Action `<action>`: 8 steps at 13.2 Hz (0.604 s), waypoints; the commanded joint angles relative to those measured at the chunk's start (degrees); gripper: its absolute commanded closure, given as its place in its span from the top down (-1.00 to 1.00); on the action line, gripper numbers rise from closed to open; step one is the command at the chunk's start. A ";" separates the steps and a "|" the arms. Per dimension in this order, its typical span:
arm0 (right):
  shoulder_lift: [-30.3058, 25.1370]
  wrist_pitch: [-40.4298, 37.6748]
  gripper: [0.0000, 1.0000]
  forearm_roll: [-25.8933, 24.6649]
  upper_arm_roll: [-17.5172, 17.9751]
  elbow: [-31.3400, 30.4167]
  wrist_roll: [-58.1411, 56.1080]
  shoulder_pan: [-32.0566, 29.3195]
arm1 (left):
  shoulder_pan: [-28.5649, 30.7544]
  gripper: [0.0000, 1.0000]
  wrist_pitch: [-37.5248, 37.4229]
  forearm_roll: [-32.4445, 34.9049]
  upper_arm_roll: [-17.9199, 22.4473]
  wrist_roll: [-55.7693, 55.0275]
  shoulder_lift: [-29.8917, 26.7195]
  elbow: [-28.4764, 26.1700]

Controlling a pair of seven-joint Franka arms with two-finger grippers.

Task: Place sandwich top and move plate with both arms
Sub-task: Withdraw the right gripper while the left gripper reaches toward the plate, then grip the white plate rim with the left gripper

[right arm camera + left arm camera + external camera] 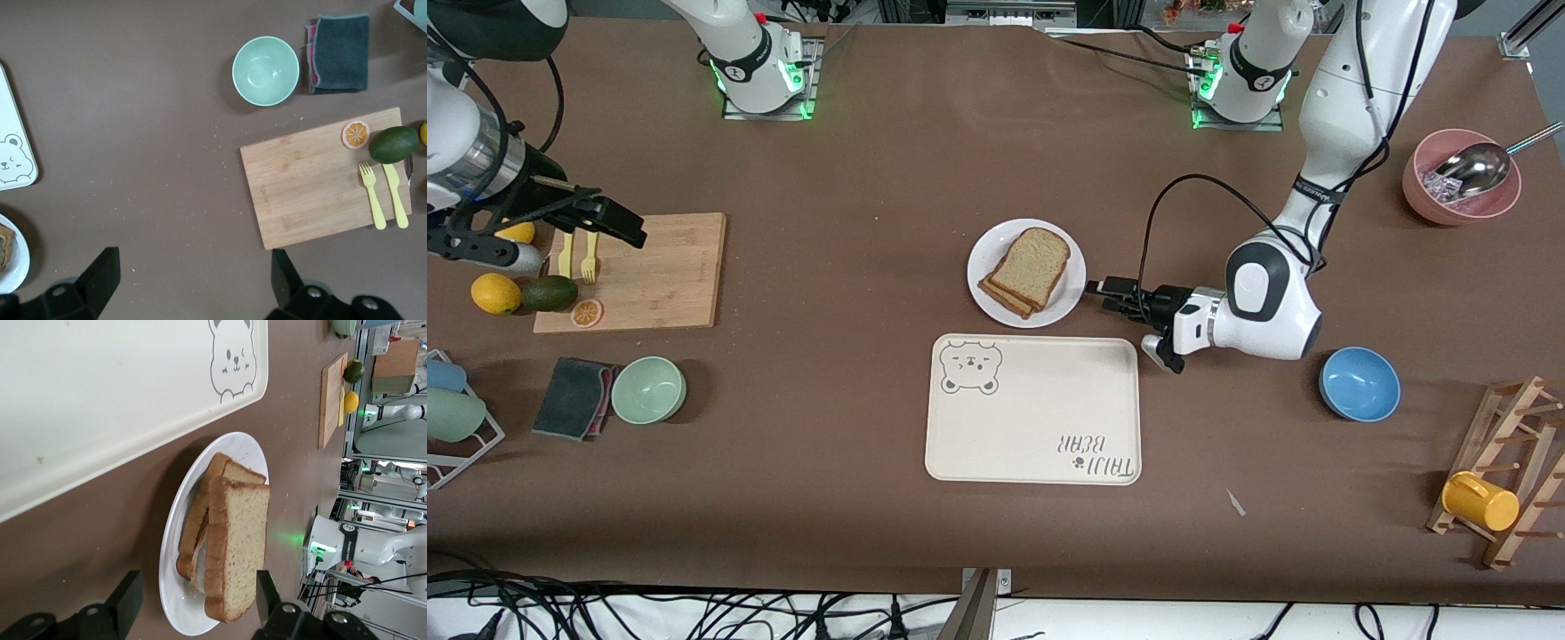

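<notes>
Surface: brown, one, carrying everything noted below.

Arms, two. Left arm reaching low, left gripper just beside the plate at its rim toward the left arm's end of the surface, jaws parted, fingers not yet around the rim, nothing clamped between them in the left wrist view. Right arm moving; right gripper up over the cutting board, fingers spread wide, empty.

Tray: cream, bear face, one, just beside the plate and nearer to the front camera than it.

Plate: white, round, one, toward the middle of the surface. Sandwich top lying on the plate, stacked over a browner bread slice and offset from it; bread slices counted, two. Placing judged done; moving the plate judged the step in hand.

Governing relation: plate directly ahead of the left gripper, rim in line with the gap between the fingers; stack's long axis running aslant across the plate. Left gripper plainly the nearer of the two; right gripper well apart from the plate, toward the right arm's end, so a long reach judged needed for a two-armed lift.

Smaller items by the plate's surroundings: bowls, three visible (green, blue, pink).
</notes>
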 commanded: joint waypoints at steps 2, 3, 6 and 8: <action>-1.23 -4.57 1.00 1.51 4.60 0.98 -0.42 -5.40 | -0.15 0.47 3.16 -2.12 0.04 5.25 0.39 -2.23; -1.85 -4.75 1.00 1.51 4.96 0.80 -0.51 -5.92 | -0.06 0.40 3.35 -2.38 0.04 7.10 1.53 -2.14; -2.64 -4.75 1.00 1.07 5.75 0.10 -1.38 -6.81 | -1.64 0.22 4.66 -4.58 0.04 8.35 1.81 -2.41; -2.82 -5.27 1.00 1.51 7.41 0.10 -1.47 -10.04 | -3.04 0.15 5.72 -6.59 0.04 8.78 2.50 -2.76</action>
